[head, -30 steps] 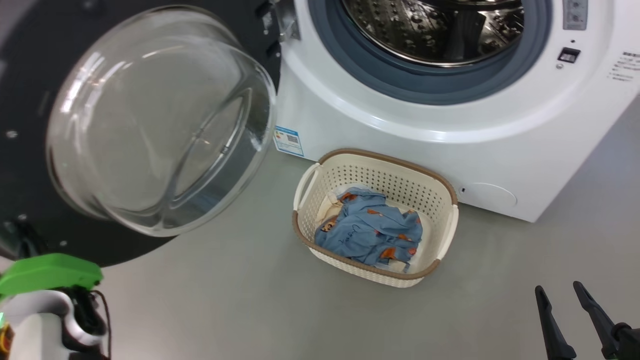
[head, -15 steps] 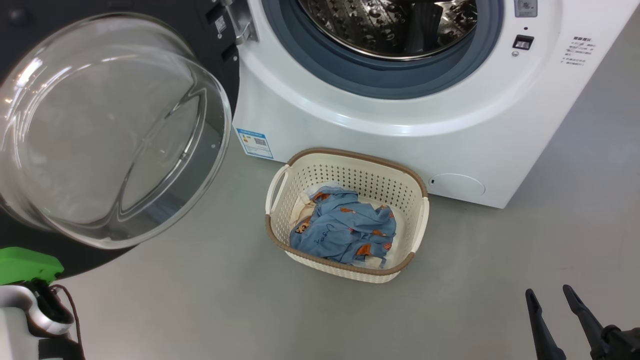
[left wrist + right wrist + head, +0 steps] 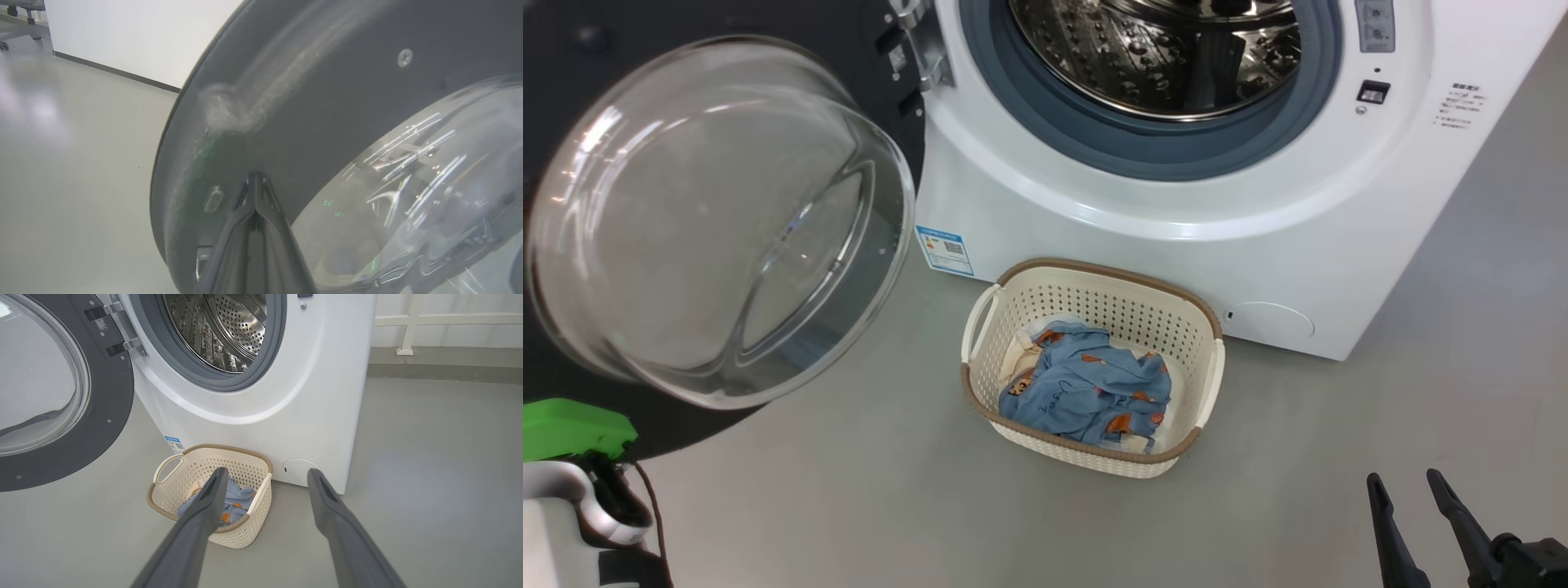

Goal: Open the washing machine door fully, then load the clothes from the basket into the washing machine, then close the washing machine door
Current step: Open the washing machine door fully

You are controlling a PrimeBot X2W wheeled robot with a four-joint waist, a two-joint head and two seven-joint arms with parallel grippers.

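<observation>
Bulging clear glass on the washing machine door [image 3: 719, 220], black-rimmed

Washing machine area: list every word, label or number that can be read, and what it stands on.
Nothing reads clearly.
Blue label sticker on the washing machine: too small.
Grey print on its front, far right: blurred.
Dark script on the clothes: illegible.
</observation>
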